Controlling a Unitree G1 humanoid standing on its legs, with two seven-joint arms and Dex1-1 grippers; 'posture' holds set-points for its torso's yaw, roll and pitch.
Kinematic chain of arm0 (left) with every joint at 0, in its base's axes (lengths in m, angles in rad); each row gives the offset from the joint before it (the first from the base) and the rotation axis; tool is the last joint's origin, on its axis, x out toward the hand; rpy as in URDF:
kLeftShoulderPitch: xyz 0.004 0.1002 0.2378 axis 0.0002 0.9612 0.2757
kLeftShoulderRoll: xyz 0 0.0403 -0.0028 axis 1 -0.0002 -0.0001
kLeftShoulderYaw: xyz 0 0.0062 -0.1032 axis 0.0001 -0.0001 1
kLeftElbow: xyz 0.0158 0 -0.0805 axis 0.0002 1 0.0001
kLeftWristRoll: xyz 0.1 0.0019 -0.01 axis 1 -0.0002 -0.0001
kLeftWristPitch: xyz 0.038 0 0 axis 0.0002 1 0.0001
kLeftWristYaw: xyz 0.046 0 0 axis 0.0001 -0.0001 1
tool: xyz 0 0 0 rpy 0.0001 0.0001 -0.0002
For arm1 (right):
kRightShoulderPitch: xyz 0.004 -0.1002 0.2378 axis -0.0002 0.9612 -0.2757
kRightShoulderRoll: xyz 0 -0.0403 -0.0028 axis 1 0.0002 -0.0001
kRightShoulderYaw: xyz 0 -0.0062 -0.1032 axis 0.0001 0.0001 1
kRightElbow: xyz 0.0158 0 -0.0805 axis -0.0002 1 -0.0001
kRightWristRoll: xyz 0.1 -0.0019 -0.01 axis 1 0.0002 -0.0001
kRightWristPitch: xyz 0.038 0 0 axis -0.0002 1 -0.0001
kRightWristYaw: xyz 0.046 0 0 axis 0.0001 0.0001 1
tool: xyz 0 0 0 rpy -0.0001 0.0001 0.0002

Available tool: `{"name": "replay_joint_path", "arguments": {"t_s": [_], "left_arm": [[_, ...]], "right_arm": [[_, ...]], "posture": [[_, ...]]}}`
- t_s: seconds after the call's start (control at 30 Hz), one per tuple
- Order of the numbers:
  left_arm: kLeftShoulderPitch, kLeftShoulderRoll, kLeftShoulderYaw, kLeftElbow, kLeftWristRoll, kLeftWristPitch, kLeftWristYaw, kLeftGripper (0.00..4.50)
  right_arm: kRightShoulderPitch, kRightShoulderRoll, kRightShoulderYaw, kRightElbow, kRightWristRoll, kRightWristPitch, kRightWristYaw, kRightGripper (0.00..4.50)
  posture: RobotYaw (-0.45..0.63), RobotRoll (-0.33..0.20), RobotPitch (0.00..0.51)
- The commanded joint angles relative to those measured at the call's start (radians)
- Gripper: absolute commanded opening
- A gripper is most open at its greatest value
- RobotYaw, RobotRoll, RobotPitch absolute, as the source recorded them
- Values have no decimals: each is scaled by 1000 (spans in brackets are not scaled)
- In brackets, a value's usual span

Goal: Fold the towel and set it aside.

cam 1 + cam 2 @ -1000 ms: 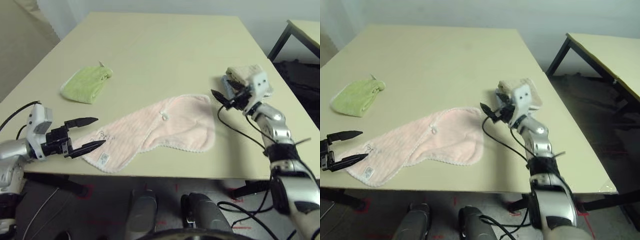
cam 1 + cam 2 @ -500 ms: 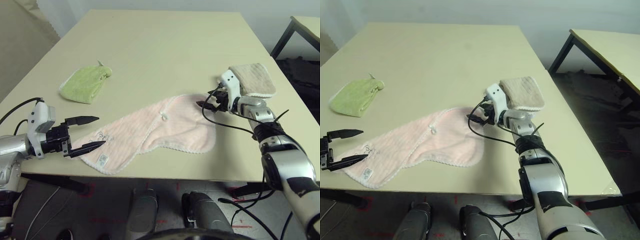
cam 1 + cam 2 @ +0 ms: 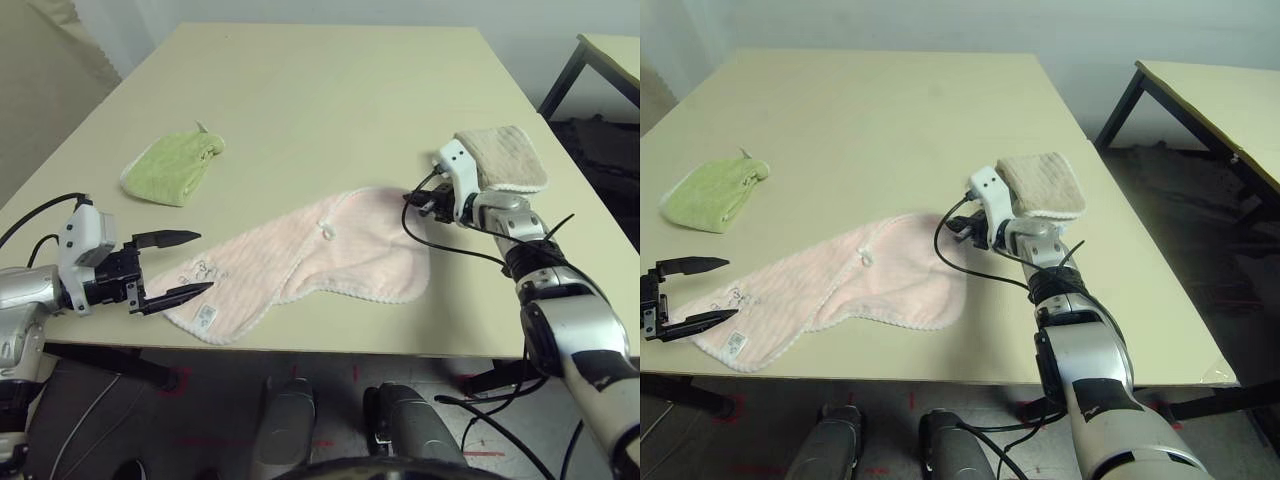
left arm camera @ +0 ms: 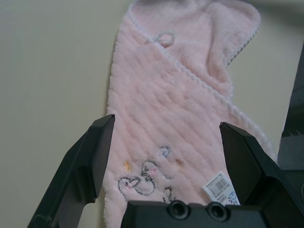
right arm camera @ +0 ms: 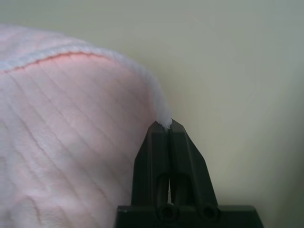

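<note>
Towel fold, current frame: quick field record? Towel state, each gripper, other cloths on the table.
towel: pale pink towel, lying near the table front edge, partly doubled over on itself
right gripper: right gripper shut on the towel's white edging at its right corner
left gripper: left gripper open, fingers straddling the towel's embroidered end, not yet gripping
other cloths: green cloth on the left; beige folded towel behind the right gripper
fold progress: none visible

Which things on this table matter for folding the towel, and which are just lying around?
Part of the job:
- pink towel, partly doubled over on itself
- right hand, pinching the towel's edge
- left hand, open at the towel's near corner

Just lying about:
- green cloth, off towards the left
- beige folded towel, beside the right arm
</note>
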Motion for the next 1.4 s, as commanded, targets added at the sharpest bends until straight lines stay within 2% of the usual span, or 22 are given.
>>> {"name": "replay_joint_path", "arguments": {"t_s": [0.03, 0.17, 0.27, 0.37, 0.5, 0.57, 0.63, 0.7, 0.77, 0.83, 0.93, 1.0, 1.07, 1.17, 1.4], "left_arm": [[-4, -4, -16, 21, 17, -23, -8, 4500], [-4, -1, -20, 34, 22, -38, -11, 4500], [-13, 3, -23, 56, 29, -54, -16, 4500], [-24, 7, -26, 75, 34, -66, -21, 4500], [-41, 6, -32, 95, 43, -81, -27, 4500], [-46, 4, -33, 101, 47, -86, -27, 4500], [-48, 3, -34, 105, 50, -90, -27, 4500], [-48, 1, -34, 107, 53, -94, -26, 4500], [-47, -2, -33, 115, 58, -104, -21, 4500], [-43, -5, -33, 118, 60, -110, -17, 4500], [-35, -8, -35, 121, 61, -118, -14, 4500], [-33, -8, -36, 122, 62, -120, -13, 4500], [-33, -7, -38, 122, 62, -119, -13, 4500], [-39, -6, -43, 127, 63, -121, -13, 4500], [-32, -23, -90, 58, 67, -119, -18, 4500]], "right_arm": [[-53, -16, -52, -54, 58, 65, 30, 31], [-131, -27, -112, -191, 192, 272, 136, 31], [-217, -72, -117, -424, 363, 591, 260, 31], [-294, -119, -136, -581, 525, 860, 311, 31], [-448, -147, -248, -621, 739, 1152, 308, 31], [-524, -143, -318, -579, 796, 1184, 277, 31], [-564, -142, -333, -536, 764, 1104, 227, 31], [-580, -145, -302, -495, 681, 969, 179, 31], [-586, -172, -186, -387, 457, 657, 89, 31], [-606, -200, -115, -271, 309, 449, 21, 31], [-640, -220, -61, -180, 239, 393, 56, 31], [-656, -204, -61, -247, 334, 585, 168, 31], [-675, -177, -109, -354, 502, 837, 255, 31], [-691, -138, -211, -462, 688, 1074, 264, 31], [-723, -54, -418, -443, 838, 1171, 87, 31]], "posture": [[140, 0, 104], [137, 0, 108], [135, 0, 109], [130, 0, 110], [127, 0, 109], [128, 0, 109], [130, 0, 109], [134, 0, 111], [134, 0, 111], [138, 0, 113], [138, 0, 115], [138, 0, 115], [136, 0, 120], [136, 0, 120], [132, 0, 122]]}}
